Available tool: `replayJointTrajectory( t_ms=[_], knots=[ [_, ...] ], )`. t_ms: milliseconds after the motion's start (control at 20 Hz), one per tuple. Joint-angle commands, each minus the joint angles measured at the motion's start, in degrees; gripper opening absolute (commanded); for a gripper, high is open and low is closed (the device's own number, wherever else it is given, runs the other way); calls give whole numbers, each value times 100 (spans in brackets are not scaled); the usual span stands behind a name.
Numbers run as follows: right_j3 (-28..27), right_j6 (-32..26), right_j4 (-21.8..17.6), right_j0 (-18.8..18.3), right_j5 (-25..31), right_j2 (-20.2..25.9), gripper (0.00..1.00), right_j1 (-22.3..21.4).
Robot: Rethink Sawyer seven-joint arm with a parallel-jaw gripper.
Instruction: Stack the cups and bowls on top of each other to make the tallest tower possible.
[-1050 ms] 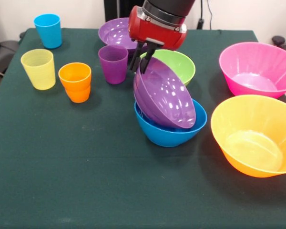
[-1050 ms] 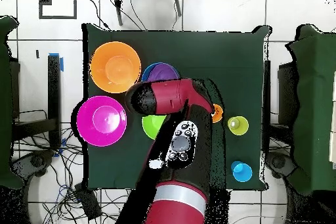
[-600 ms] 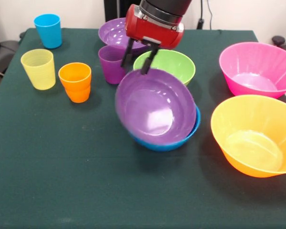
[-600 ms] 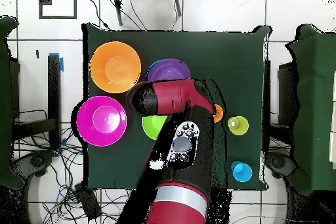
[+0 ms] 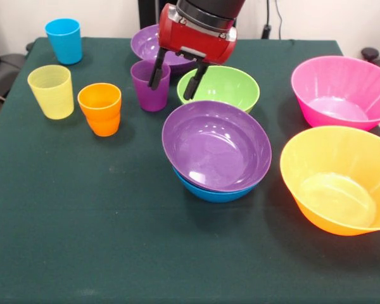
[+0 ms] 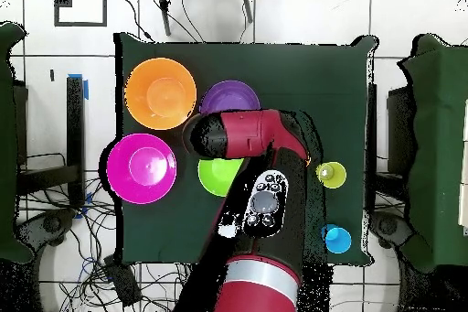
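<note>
At the left, four cups are set apart, upright and unstacked: blue cup (image 5: pixel 64 40) farthest back, yellow cup (image 5: pixel 51 91), orange cup (image 5: pixel 100 108), and purple cup (image 5: pixel 150 85) further right. They are judged to be kept for the top of the tower, being the smallest pieces. The gripper (image 5: pixel 175 77) is seen above the purple cup and the green bowl (image 5: pixel 219 88), its fingers spread and nothing held between them. Below it, a purple bowl (image 5: pixel 216 145) is nested, slightly tilted, in the blue bowl (image 5: pixel 209 192), so a wide base is formed. A second purple bowl (image 5: pixel 145 42) is partly hidden behind the gripper. At the right, the pink bowl (image 5: pixel 342 92) and orange bowl (image 5: pixel 339 179) are left unstacked.
</note>
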Motion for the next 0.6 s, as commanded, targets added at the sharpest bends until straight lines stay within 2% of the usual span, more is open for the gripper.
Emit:
replayJointTrajectory(
  t_ms=[50,600],
  knots=[
    [18,562,69,-61,57,434,100,206],
    [-7,433,68,-131,144,487,100,183]
  ],
)
